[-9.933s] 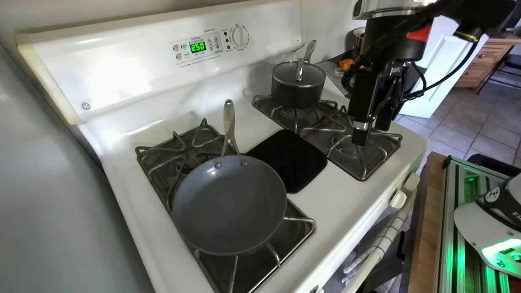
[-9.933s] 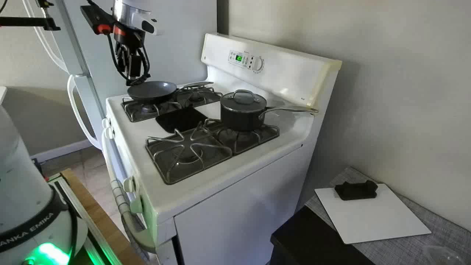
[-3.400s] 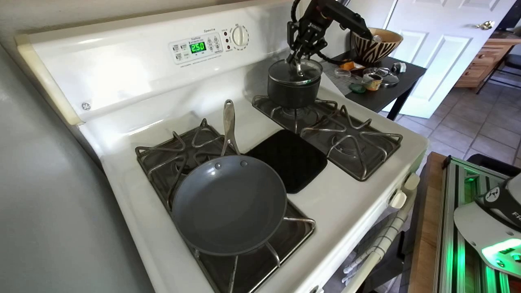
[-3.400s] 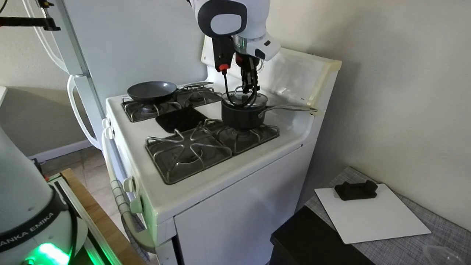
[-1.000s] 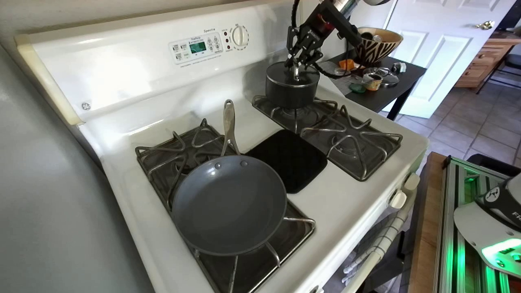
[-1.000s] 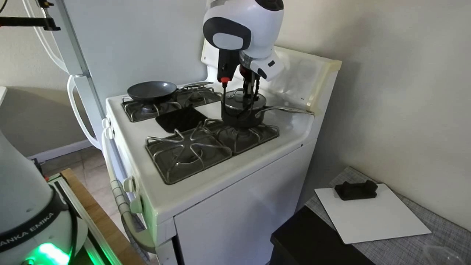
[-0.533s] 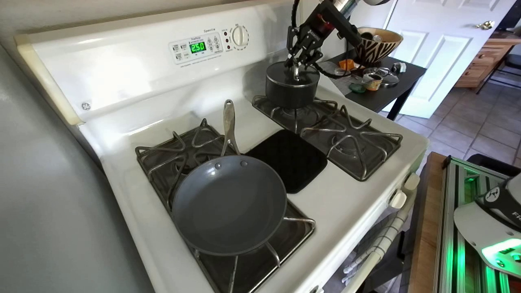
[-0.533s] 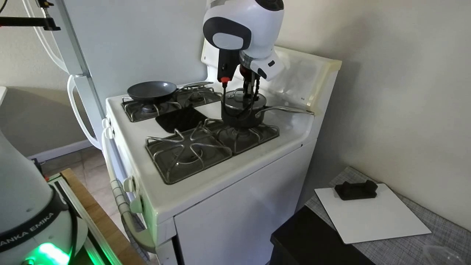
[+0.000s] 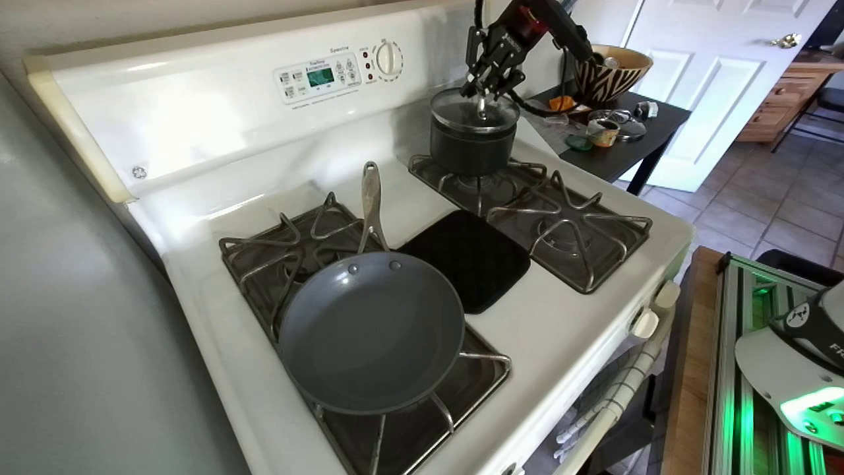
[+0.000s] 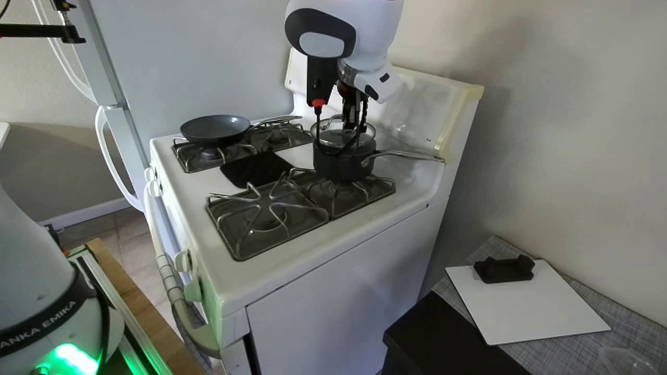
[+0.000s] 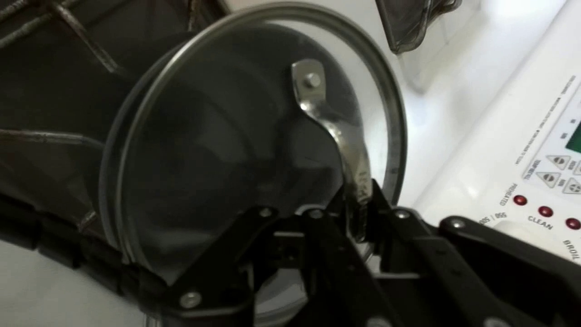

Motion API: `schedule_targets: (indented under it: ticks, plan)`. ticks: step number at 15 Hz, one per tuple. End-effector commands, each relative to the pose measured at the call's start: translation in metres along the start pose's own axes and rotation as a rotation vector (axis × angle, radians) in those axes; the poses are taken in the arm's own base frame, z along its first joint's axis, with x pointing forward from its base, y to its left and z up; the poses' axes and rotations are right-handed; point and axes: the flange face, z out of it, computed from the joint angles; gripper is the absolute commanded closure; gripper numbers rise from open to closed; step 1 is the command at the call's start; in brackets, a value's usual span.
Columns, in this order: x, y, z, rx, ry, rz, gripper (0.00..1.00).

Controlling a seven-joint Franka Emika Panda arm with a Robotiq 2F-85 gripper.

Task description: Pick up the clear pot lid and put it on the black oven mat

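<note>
Gripper (image 11: 358, 202) pinching clear pot lid (image 11: 236, 136) by handle (image 11: 355, 156); rim just abv pot (image 9: 472, 150) edge, open room ovr oven mat (image 9: 471, 260)

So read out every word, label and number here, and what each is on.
"Spectra": stove's back panel.
"PREHEATED": beside a red light.
"500": around oven dial.
"550": same dial.
"CLEAN": same dial.
"BROIL": same dial.
"ANKA EMIKA": robot base, cut off.
"FR": same base, cut off.
Oven display: no legible digits.
Too small or blurred: round badge, arm's white lettering, other panel print.
</note>
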Motion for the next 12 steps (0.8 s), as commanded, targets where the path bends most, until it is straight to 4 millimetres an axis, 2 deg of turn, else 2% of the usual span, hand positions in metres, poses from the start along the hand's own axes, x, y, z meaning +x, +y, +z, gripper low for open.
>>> schedule_targets:
  ticks: [1, 7, 12]
  plan:
    - [-0.015, -0.009, -0.022, 0.042, -0.031, -0.045, 1.00]
    - [-0.054, -0.021, -0.038, 0.066, -0.072, -0.173, 1.00]
    - [-0.100, -0.022, -0.030, 0.050, -0.139, -0.297, 1.00]
